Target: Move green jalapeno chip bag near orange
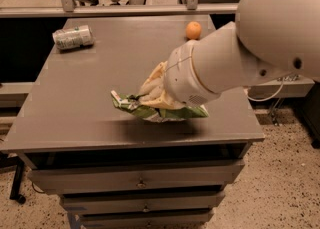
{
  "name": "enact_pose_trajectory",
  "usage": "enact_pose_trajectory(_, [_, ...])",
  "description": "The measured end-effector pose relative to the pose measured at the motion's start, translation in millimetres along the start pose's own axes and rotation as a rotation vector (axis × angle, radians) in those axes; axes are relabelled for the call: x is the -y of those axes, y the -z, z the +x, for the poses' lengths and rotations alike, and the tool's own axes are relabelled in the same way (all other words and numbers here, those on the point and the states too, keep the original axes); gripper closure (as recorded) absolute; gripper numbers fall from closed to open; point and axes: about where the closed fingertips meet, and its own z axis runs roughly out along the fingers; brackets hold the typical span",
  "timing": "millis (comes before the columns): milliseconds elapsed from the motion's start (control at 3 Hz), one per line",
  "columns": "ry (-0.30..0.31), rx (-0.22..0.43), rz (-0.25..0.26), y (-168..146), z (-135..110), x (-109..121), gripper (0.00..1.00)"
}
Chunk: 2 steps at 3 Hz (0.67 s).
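Note:
The green jalapeno chip bag (165, 112) is crumpled, with white edges, and hangs a little above the front middle of the grey table (75, 98), its shadow beneath it. My gripper (154, 92) comes in from the right on a thick white arm and is shut on the top of the bag. The orange (193, 30) is small and round and sits at the table's back right, well beyond the bag. The arm hides the right part of the bag and the table behind it.
A silver-grey drink can (73, 37) lies on its side at the back left. The table has drawers (140, 183) below its front edge. A rail (125, 9) and chairs stand behind it.

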Motion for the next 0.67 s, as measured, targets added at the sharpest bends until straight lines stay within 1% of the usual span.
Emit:
enact_pose_trajectory(333, [0.115,-0.010,0.073,10.2,15.7,16.5,1.00])
enact_pose_trajectory(667, [0.255,-0.035,0.125,18.3,39.7,50.2,1.00])
